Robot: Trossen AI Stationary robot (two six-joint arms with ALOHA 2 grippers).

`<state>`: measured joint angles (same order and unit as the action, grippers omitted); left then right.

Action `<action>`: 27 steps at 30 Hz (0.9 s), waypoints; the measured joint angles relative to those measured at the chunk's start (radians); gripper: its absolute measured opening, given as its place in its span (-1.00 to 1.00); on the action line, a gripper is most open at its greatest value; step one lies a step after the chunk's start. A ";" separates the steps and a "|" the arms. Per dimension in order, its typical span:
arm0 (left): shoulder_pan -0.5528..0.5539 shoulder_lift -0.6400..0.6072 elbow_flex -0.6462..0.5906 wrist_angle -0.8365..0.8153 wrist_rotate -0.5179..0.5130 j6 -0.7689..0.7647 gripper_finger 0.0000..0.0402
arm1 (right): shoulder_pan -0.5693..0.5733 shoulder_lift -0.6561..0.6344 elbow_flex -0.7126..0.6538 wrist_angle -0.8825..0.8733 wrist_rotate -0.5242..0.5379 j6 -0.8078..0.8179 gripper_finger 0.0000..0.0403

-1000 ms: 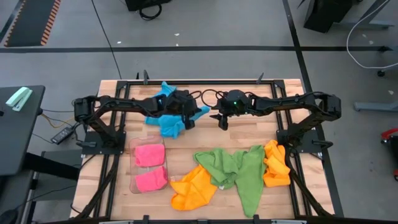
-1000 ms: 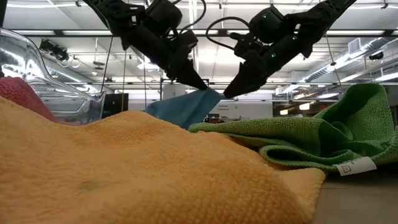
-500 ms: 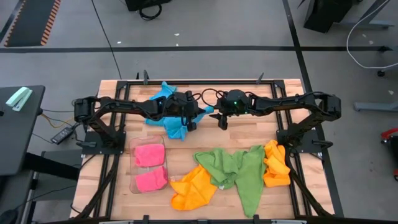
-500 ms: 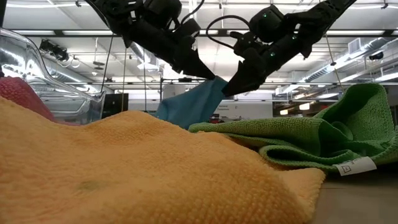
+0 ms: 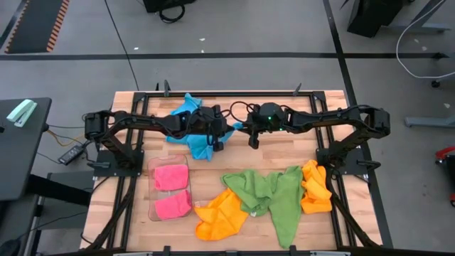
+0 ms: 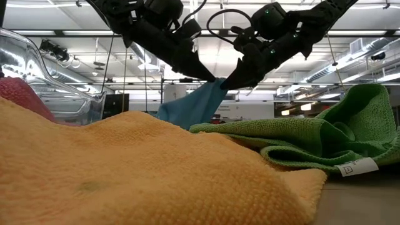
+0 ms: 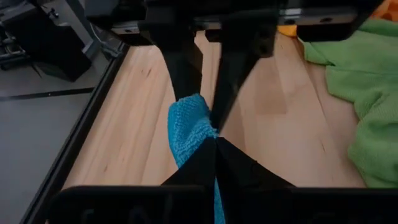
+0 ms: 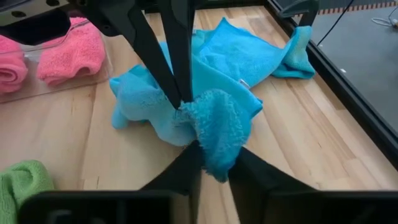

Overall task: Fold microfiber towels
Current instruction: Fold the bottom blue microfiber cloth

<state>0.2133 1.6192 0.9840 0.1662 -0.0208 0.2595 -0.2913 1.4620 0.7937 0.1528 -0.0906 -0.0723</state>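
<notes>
A sky-blue microfiber towel (image 5: 193, 142) is gathered up at the far middle of the table. Its raised peak (image 6: 209, 90) hangs between the two arms and its lower folds (image 8: 217, 62) lie on the wood. My left gripper (image 5: 220, 138) comes in from the left and is shut on that peak. My right gripper (image 5: 250, 139) comes in from the right, tip to tip with the left one, and is closing on a flap of the same towel. Pink, green and orange towels lie nearer the front. My left gripper pinches a bunched fold at the towel's raised peak (image 7: 194, 121) between its two fingers (image 8: 177, 81). The fingers slant down from the table's left. The towel hangs below them and its lower part rests on the table. My right gripper is closing on a fuzzy flap of the towel (image 8: 217, 134), right beside the left gripper's hold, between its two fingers (image 7: 231, 74). The fingers slant down from the table's right. The flap droops between them, clear of the table.
A clear plastic tray (image 5: 152, 186) at the front left holds two rolled pink towels (image 5: 171, 190). A green towel (image 5: 274, 193) and two orange towels (image 5: 222, 215) (image 5: 315, 186) lie spread across the front. Black frame rails (image 5: 234, 93) border the table.
My left gripper has carried the towel's peak slightly up and toward the table's right. My right gripper has shifted slightly toward the left one and is closing on the flap beside it.
</notes>
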 joint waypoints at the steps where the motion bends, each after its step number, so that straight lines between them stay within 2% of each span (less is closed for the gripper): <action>1: -0.001 0.000 0.000 -0.001 0.000 0.003 -0.92 | 0.000 0.000 0.000 0.000 0.000 -0.003 -0.72; 5: -0.009 0.000 0.000 -0.008 0.000 0.014 -0.95 | 0.000 0.000 0.000 -0.004 0.000 -0.013 -0.93; 8: -0.010 0.000 0.000 -0.008 0.000 -0.014 -0.92 | 0.010 0.000 0.000 -0.007 0.000 -0.027 -0.97; 13: -0.011 -0.020 -0.001 -0.063 -0.001 -0.060 -0.63 | 0.022 0.000 0.000 -0.028 0.008 -0.043 -0.98; 18: -0.010 -0.092 0.000 -0.170 0.000 -0.128 -0.36 | 0.020 -0.005 0.000 -0.082 0.015 -0.086 -0.98; 22: -0.016 -0.120 0.001 -0.286 0.005 -0.209 -0.25 | 0.026 -0.023 0.000 -0.132 0.015 -0.138 -0.99; 27: -0.028 -0.103 0.001 -0.381 0.061 -0.269 -0.22 | 0.025 -0.053 0.000 -0.303 0.015 -0.207 -0.98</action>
<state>0.1856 1.5157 0.9848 -0.2146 0.0400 -0.0097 -0.2658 1.4092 0.7939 -0.1502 -0.0761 -0.2792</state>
